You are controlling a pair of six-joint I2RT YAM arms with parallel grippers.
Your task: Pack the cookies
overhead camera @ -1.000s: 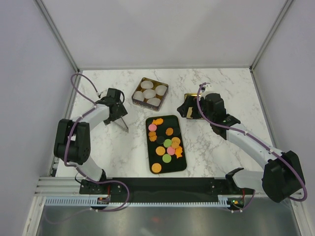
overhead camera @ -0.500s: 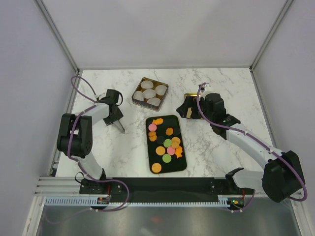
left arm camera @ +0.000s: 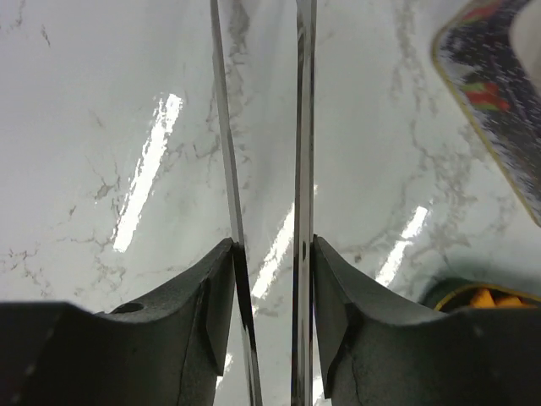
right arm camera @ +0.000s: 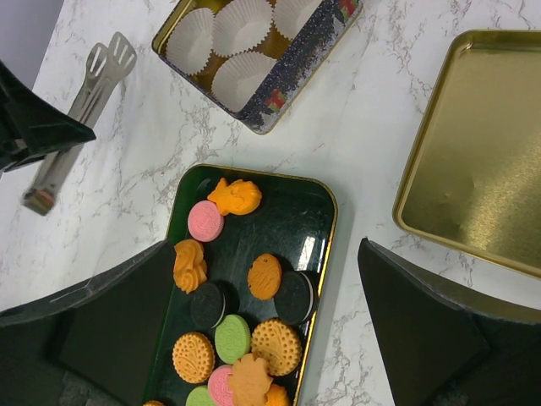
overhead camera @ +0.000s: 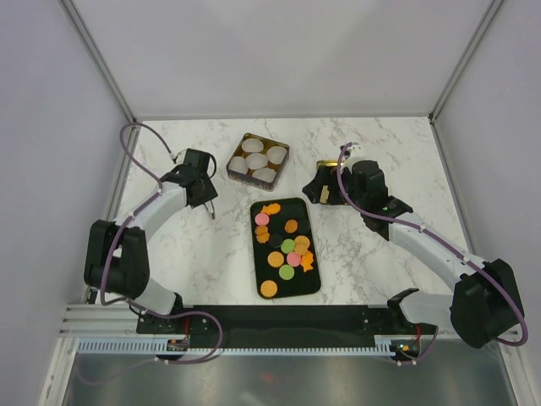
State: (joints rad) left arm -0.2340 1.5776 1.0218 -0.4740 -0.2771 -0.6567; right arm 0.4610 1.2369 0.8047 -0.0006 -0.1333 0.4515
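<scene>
Heads up on where you're at: your left pincer (left arm camera: 272, 249) is pinching the tongs (right arm camera: 76, 118), with both thin blades sitting against the inner faces of its fingers and squeezed fairly close together. It's over bare desk (overhead camera: 363, 144) just left of the tin (right arm camera: 296, 68). I can't tell if the tong tips touch the surface. The right pincer (right arm camera: 264, 244) is spread wide and holding nothing, parked by the gold lid, just past the far end of the black tray (right arm camera: 296, 211). All the cookies (right arm camera: 228, 338) are on that tray in the middle of the desk, and the paper cups (right arm camera: 241, 25) in the tin look empty, so packing hasn't really started, I'd say. My guess is the step now is getting the tongs over to the tray. You'd want to ease the squeeze so the blades open before you come down, then go for a loner like the orange one at the far end, not the bunched-up pile nearer the arms. Don't crush it; those look brittle. The gold lid (right arm camera: 482, 161) sits off to the right, well out of your way. The desk is glossy white marble with grey veins and throws bright glare streaks in the left wrist view, so don't trust reflections for height. Plain pale walls on three sides, metal struts in the corners.
</scene>
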